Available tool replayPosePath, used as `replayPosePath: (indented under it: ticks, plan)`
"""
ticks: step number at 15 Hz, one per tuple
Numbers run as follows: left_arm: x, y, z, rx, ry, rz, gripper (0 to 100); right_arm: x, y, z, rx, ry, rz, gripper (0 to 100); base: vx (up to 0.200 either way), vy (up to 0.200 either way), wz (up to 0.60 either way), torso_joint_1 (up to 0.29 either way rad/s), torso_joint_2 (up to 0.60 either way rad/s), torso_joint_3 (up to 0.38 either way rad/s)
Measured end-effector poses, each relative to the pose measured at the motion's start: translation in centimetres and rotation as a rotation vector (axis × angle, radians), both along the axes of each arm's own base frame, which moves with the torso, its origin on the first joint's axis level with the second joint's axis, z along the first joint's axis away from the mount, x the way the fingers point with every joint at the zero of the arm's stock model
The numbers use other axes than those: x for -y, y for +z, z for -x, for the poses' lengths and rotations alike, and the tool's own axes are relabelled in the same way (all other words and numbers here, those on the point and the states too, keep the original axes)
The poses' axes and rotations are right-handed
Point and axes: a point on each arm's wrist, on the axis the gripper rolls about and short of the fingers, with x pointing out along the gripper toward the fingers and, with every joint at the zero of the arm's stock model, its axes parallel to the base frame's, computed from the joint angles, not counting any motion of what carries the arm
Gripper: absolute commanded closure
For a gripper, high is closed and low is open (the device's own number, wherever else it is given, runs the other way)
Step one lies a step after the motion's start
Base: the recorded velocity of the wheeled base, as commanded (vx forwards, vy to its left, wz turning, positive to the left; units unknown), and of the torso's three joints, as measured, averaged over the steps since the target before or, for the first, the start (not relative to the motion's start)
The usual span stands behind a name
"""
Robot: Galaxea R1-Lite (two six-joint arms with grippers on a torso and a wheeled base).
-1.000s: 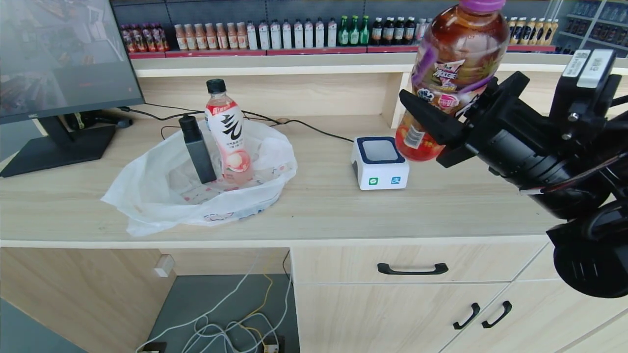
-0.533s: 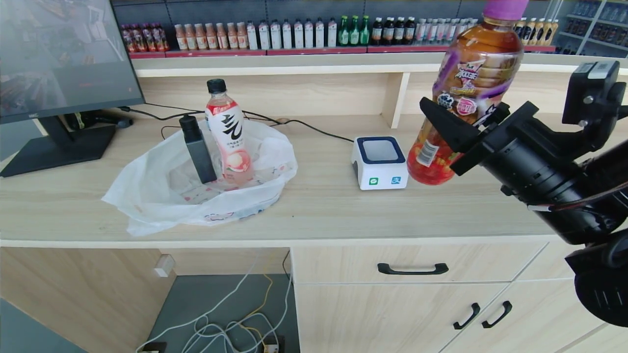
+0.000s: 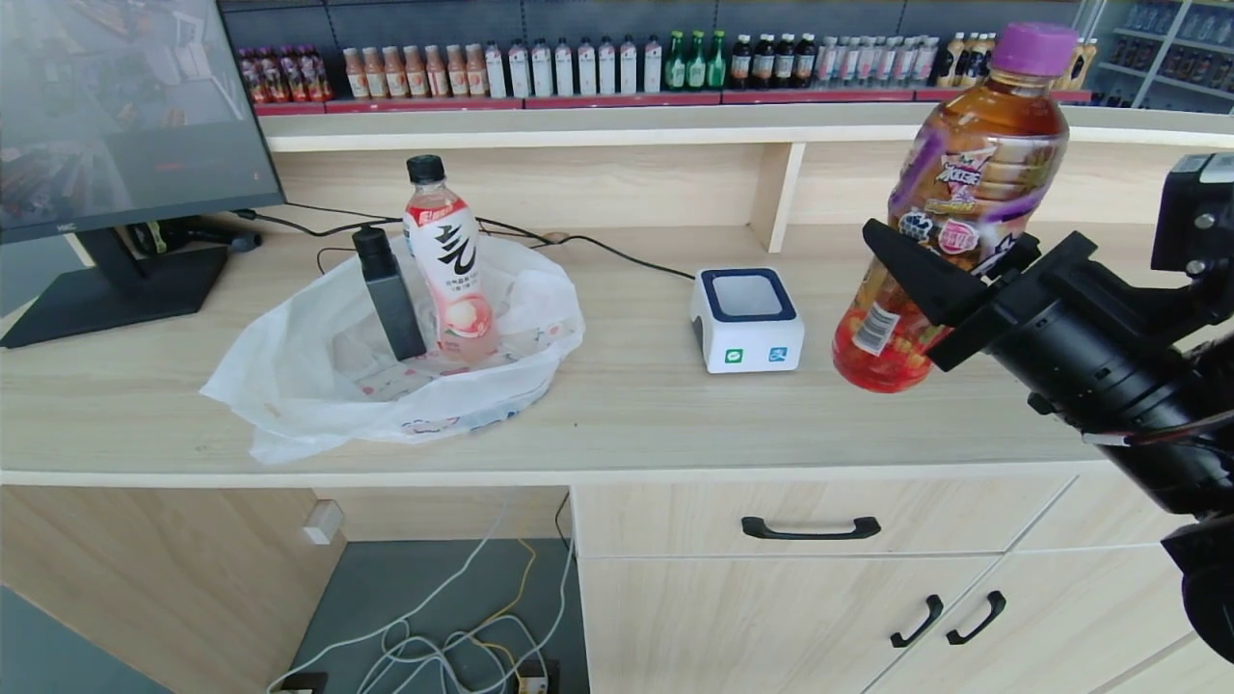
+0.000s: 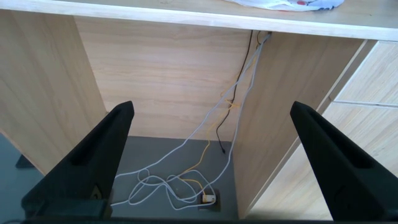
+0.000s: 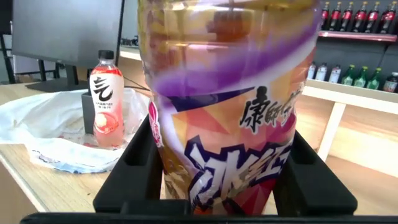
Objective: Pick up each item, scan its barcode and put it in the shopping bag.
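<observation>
My right gripper (image 3: 964, 280) is shut on a purple-capped amber tea bottle (image 3: 954, 202), held tilted above the counter to the right of the white barcode scanner (image 3: 744, 320). The bottle's barcode label faces down and left. Up close, the tea bottle (image 5: 227, 106) sits between the two black fingers (image 5: 134, 165). A white shopping bag (image 3: 395, 357) lies open on the counter at left, holding a pink peach drink bottle (image 3: 448, 265) and a dark grey box (image 3: 388, 294), both upright. My left gripper (image 4: 211, 162) is open above counter height, in front of the counter's edge.
A monitor (image 3: 116, 116) stands at the counter's back left. Black cables (image 3: 578, 241) run behind the bag to the scanner. A raised wooden ledge (image 3: 675, 125) and a divider post (image 3: 776, 198) back the counter. Drawers (image 3: 810, 528) sit below at right.
My right gripper has carried the tea bottle to the right and downward, away from above the scanner. The bag and its contents have not moved.
</observation>
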Motion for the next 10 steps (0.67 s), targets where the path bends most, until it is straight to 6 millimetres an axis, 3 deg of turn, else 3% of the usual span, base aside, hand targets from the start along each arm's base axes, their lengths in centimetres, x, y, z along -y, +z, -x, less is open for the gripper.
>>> replayPosePath:
  ticks: [10]
  plan:
    - [0.00, 0.00, 0.00, 0.000, 0.000, 0.000, 0, 0.54, -0.70, -0.60, -0.048, -0.046, -0.029, 100, 0.000, 0.000, 0.00, 0.000, 0.00, 0.000]
